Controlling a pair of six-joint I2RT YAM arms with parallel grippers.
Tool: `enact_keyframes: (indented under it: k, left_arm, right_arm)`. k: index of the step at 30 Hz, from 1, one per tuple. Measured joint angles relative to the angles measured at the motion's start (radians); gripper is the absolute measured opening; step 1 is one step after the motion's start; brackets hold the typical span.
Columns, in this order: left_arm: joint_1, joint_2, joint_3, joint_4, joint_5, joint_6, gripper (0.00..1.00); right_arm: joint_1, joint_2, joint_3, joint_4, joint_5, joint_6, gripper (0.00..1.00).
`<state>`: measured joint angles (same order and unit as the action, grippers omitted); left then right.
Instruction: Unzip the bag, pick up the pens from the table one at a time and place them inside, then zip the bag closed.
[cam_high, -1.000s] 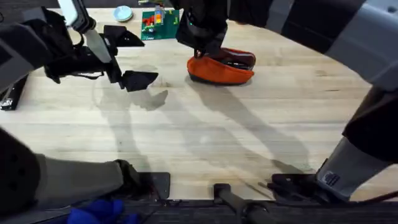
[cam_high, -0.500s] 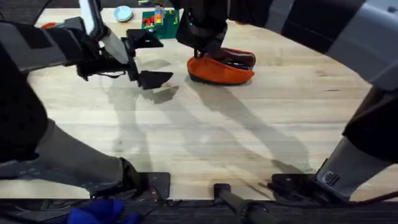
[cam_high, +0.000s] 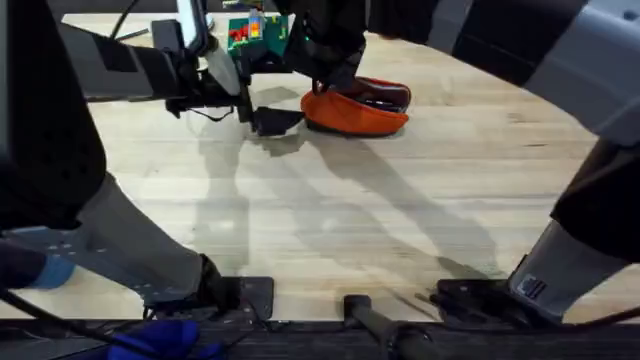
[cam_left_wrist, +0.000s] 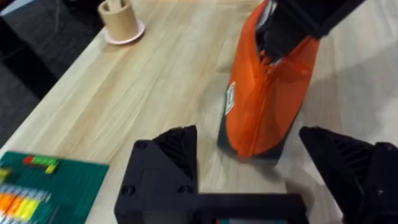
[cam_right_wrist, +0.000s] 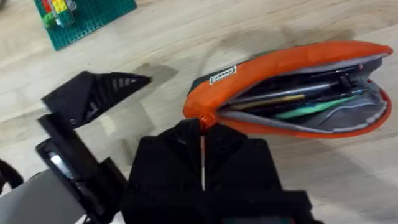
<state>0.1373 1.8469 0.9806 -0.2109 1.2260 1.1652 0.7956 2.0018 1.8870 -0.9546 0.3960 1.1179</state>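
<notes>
Left end effector (cam_high: 262, 95): jaws spread wide, nothing between them, hovering low over the desk (cam_high: 330, 220), pointed at the pouch's near end.
Green brick plate (cam_high: 256, 38): on the desk just behind the left end effector, small coloured blocks on it.
Tan cup on pink coaster (cam_left_wrist: 119, 18): well beyond the left end effector in its wrist view, off to one side of the pouch.
Orange pencil pouch (cam_high: 356, 108): lying on the desk right beside the left end effector, directly under the right one; zipper open, mouth gaping.
Pens (cam_right_wrist: 298, 99): inside the open pouch, dark barrels with a green one alongside, seen from the right wrist.
Right end effector (cam_high: 325, 85): down on the pouch's left end, fingers together, apparently pinching the zipper end there; the grip itself is hidden.
</notes>
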Motion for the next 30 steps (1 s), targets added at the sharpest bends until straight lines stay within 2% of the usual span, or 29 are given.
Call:
enact_keyframes:
  k: [7, 15, 27, 30]
  left_arm:
    - [-0.074, 0.0, 0.0, 0.037, -0.045, -0.064, 0.993]
    - [-0.123, 0.0, 0.0, 0.103, -0.092, -0.134, 0.993]
    - [-0.152, 0.047, 0.0, 0.122, -0.112, -0.165, 0.994]
    - [-0.152, 0.057, 0.0, 0.123, -0.112, -0.17, 0.968]
  right_arm:
    - [0.0, 0.0, 0.0, 0.0, 0.0, 0.0, 0.032]
    - [0.0, 0.0, 0.0, 0.0, 0.0, 0.0, 0.032]
    - [0.0, 0.0, 0.0, 0.0, 0.0, 0.0, 0.032]
    - [0.0, 0.0, 0.0, 0.0, 0.0, 0.0, 0.032]
